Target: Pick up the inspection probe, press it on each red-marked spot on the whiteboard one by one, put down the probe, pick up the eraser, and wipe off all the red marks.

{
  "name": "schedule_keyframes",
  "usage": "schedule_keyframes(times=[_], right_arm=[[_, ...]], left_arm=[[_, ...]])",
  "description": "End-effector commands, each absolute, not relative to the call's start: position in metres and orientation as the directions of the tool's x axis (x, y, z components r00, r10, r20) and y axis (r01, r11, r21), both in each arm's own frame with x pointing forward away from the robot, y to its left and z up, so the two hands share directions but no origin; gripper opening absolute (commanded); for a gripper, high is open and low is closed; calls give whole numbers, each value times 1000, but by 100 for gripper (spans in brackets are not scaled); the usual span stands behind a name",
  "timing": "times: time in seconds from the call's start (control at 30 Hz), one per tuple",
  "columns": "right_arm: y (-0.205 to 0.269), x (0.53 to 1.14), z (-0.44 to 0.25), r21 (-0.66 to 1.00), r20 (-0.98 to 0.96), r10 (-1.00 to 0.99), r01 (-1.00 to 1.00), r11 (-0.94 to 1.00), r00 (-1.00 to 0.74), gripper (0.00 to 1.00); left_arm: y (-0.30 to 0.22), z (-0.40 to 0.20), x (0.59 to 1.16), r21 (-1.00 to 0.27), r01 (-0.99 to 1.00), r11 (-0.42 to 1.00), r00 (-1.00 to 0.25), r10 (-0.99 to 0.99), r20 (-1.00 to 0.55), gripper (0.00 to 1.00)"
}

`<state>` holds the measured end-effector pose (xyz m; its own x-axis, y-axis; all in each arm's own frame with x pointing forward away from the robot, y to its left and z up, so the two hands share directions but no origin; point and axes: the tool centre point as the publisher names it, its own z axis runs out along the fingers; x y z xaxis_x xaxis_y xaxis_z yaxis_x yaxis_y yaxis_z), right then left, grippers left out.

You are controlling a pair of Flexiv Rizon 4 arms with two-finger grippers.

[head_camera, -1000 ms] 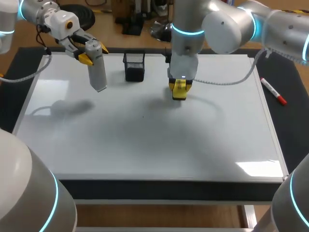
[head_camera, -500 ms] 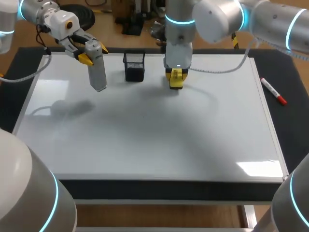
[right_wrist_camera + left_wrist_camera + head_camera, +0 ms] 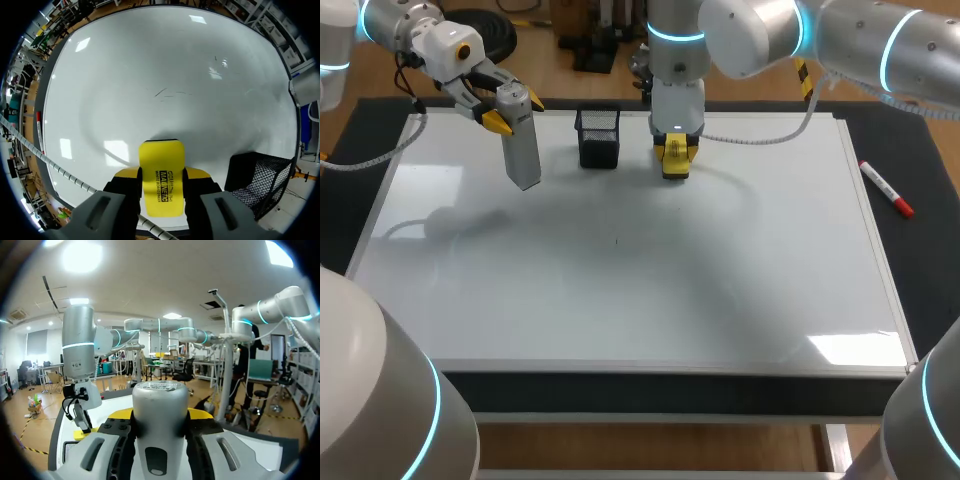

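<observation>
The grey inspection probe [image 3: 522,150] hangs upright above the whiteboard's [image 3: 620,290] far left corner, with my left gripper [image 3: 516,112] shut on its top. Seen from the left wrist, the probe [image 3: 159,410] fills the gap between the fingers. My right gripper [image 3: 675,160] is shut on the yellow eraser [image 3: 674,157] near the far edge, just right of the black mesh basket [image 3: 598,138]. The right wrist view has the eraser [image 3: 161,175] between the fingers, low over the board; contact cannot be told. I see no red marks on the board, only faint thin scratches [image 3: 167,93].
The black mesh basket [image 3: 257,180] stands beside the right gripper. A red marker pen [image 3: 887,190] lies on the dark mat right of the whiteboard. The board's raised frame [image 3: 880,270] runs along its edges.
My right arm has carried the eraser toward the far edge and leftward, closer to the basket. The left arm with the probe has stayed still.
</observation>
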<state>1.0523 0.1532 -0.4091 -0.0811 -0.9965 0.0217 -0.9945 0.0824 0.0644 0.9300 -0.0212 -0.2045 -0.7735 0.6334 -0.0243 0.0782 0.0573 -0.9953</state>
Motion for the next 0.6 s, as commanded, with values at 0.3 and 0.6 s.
schedule_keyframes(times=[0.3, 0.6], right_arm=[[164, 1064, -414, 83, 34, -997, -993, 79, -76, 0], [164, 1067, -417, 80, 28, -996, -993, 87, -85, 0]], left_arm=[[-21, -204, 931, -995, 78, 56, -771, 636, -25, 0], [-21, -204, 931, -995, 78, 56, -771, 636, -25, 0]])
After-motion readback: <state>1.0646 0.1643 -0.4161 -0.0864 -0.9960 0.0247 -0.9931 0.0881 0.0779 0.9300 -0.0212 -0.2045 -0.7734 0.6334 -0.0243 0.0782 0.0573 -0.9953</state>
